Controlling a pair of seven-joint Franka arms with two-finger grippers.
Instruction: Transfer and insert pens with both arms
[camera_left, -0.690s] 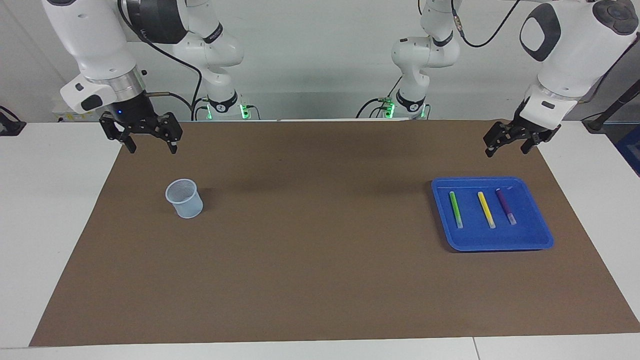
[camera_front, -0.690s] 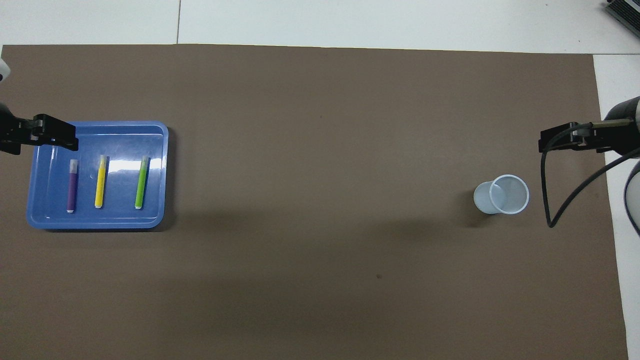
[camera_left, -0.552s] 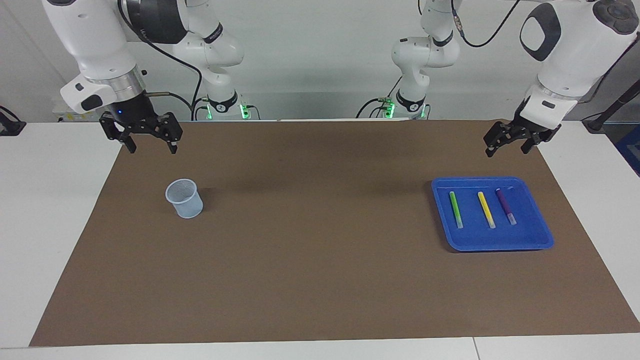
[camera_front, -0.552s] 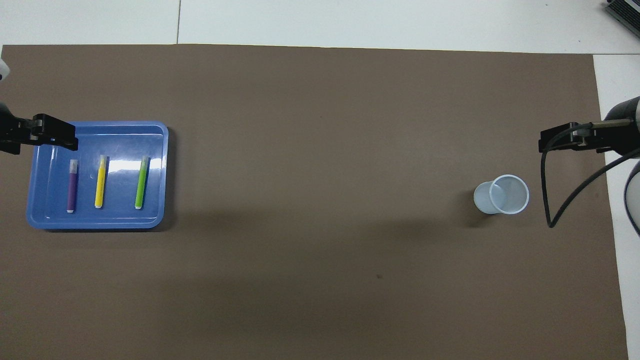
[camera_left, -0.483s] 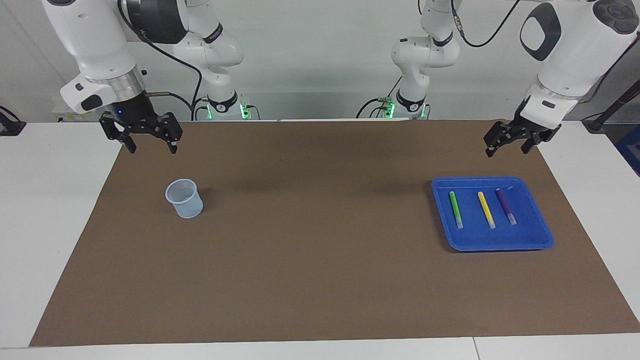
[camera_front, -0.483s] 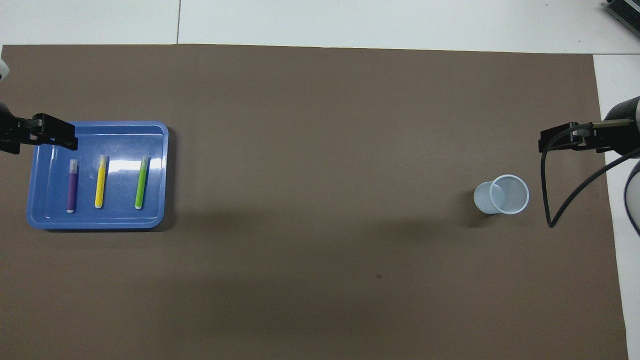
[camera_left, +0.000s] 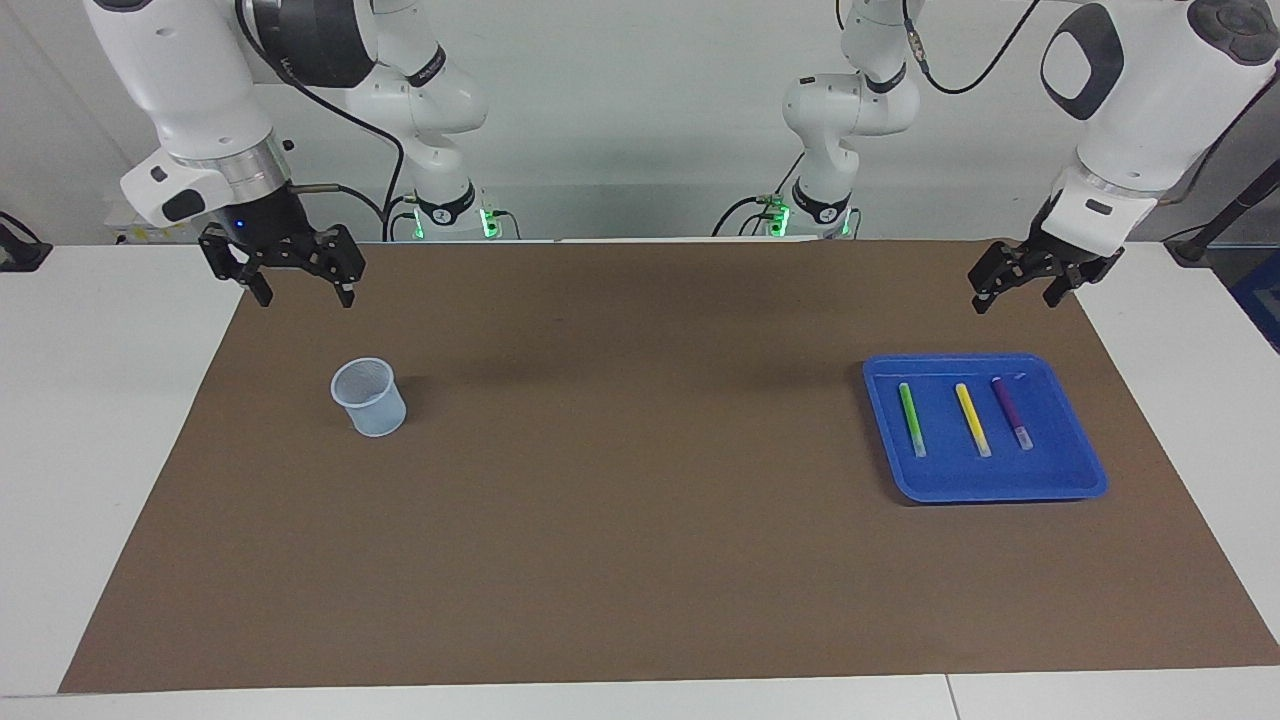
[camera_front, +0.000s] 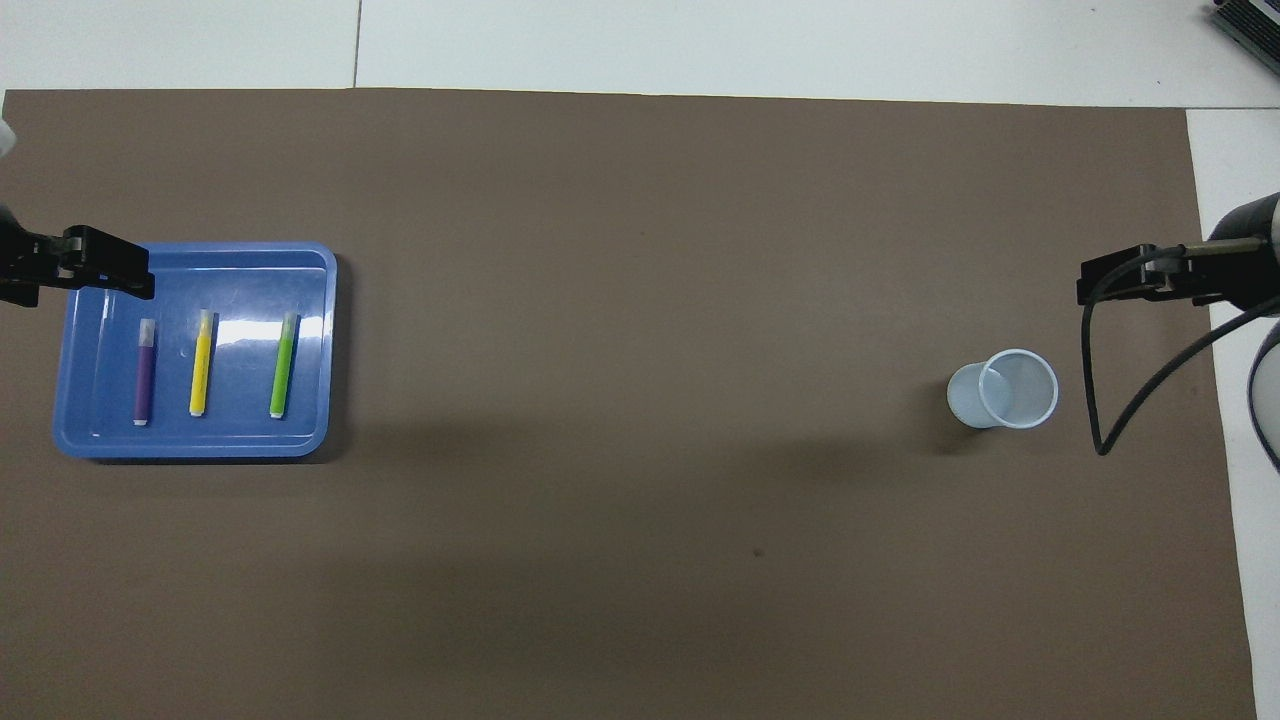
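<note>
Both views are evenly bright and sharp across the whole field, lit from above. A white glare patch sits on the blue tray (camera_front: 310, 350), around the green pen. The brown mat (camera_left: 640, 520) is matte and carries broad, soft-edged shadows of the arms. The cup (camera_left: 369, 397), near the right end effector (camera_left: 300, 285), casts a short soft shadow. Green indicator lights glow at the arm bases.
</note>
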